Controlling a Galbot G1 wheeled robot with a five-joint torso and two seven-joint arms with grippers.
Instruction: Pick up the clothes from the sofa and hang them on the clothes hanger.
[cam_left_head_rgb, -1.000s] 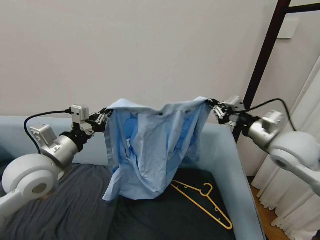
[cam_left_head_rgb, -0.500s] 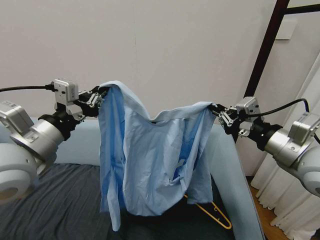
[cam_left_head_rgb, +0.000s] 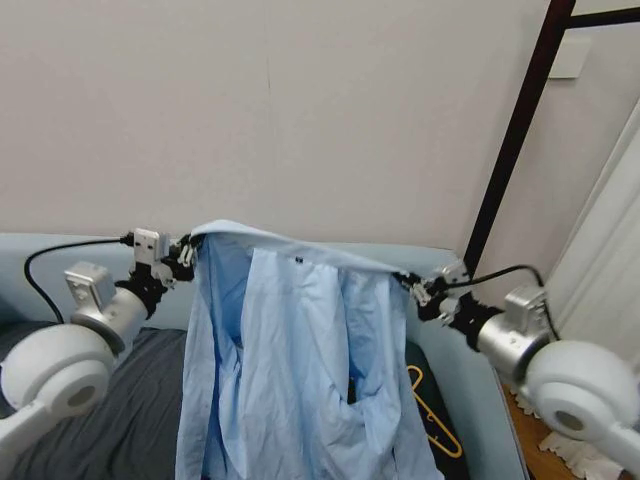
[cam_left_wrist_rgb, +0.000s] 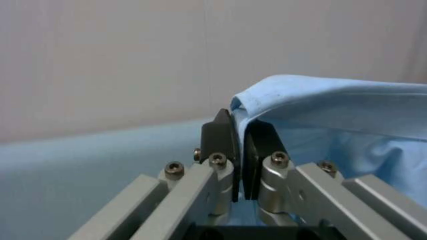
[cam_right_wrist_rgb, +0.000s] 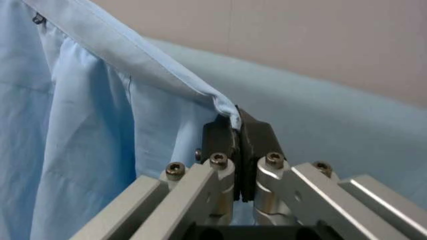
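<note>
- I am pinching one top corner of the light blue shirt (cam_left_head_rgb: 290, 370) with my left fingers (cam_left_head_rgb: 186, 256), held up on the left in front of the pale wall (cam_left_head_rgb: 300, 110).
- In the left wrist view, my left fingers (cam_left_wrist_rgb: 225, 134) are pressing together on a folded edge of the shirt (cam_left_wrist_rgb: 333, 105), with the cloth caught between the black pads.
- I am gripping the other top corner with my right fingers (cam_left_head_rgb: 412, 288), lower than the left, so the top edge is sloping down towards the right.
- In the right wrist view, my right fingers (cam_right_wrist_rgb: 223, 134) are closing tightly on the collar of the shirt (cam_right_wrist_rgb: 80, 125).
- The shirt is hanging spread between my two arms, above the sofa (cam_left_head_rgb: 462, 372).
- A yellow hanger (cam_left_head_rgb: 432, 420) is lying on the dark sofa seat, partly behind the shirt.
- A black pole (cam_left_head_rgb: 510, 150) is standing behind my right arm.
</note>
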